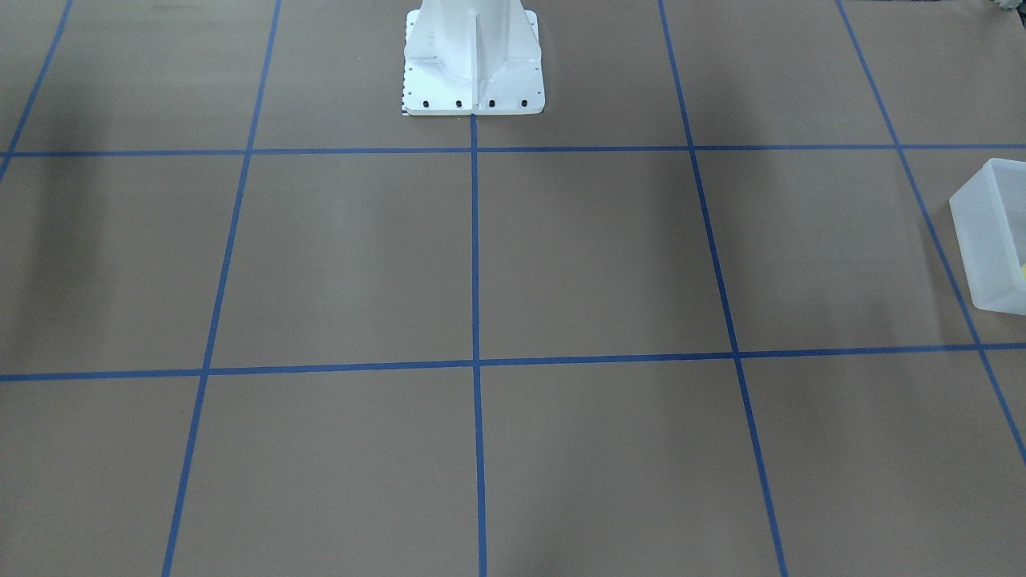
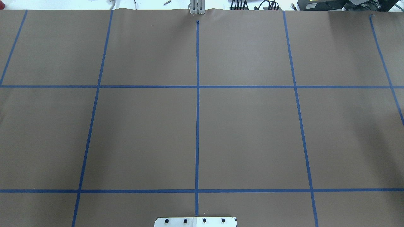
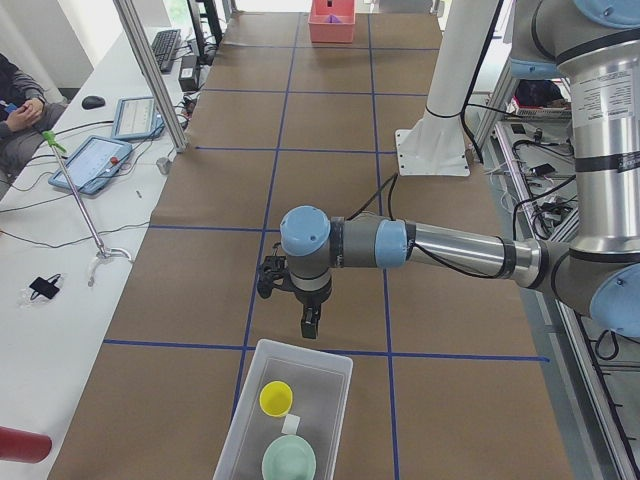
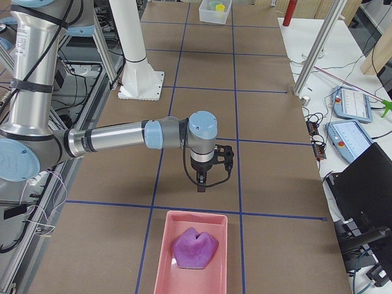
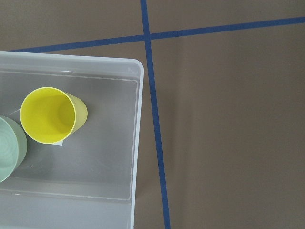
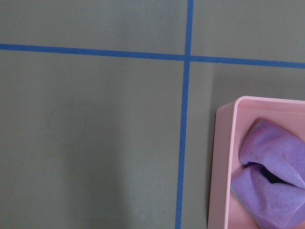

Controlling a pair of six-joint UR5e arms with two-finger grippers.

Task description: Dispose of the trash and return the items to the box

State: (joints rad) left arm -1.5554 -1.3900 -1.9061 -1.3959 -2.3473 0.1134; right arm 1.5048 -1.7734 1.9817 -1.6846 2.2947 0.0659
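The frosted white box [image 3: 334,366] stands at the table's left end. The yellow cup [image 3: 276,398] and the mint-green bowl [image 3: 288,462] sit inside it. The left wrist view looks down on the box [image 5: 136,119], with the cup [image 5: 47,115] beside the bowl [image 5: 7,148]. My left gripper [image 3: 310,322] hangs just beyond the box's far end; I cannot tell whether it is open or shut. My right gripper [image 4: 201,182] hangs above the table just short of a pink tray [image 4: 162,257]; I cannot tell its state either. The box's corner shows in the front view [image 1: 990,232].
The pink tray holds a purple wad [image 4: 195,248], which also shows in the right wrist view [image 6: 271,171]. The white robot pedestal [image 1: 473,64] stands at the table's back middle. A desk with tablets [image 3: 100,160] and an aluminium post [image 3: 150,70] flank the table.
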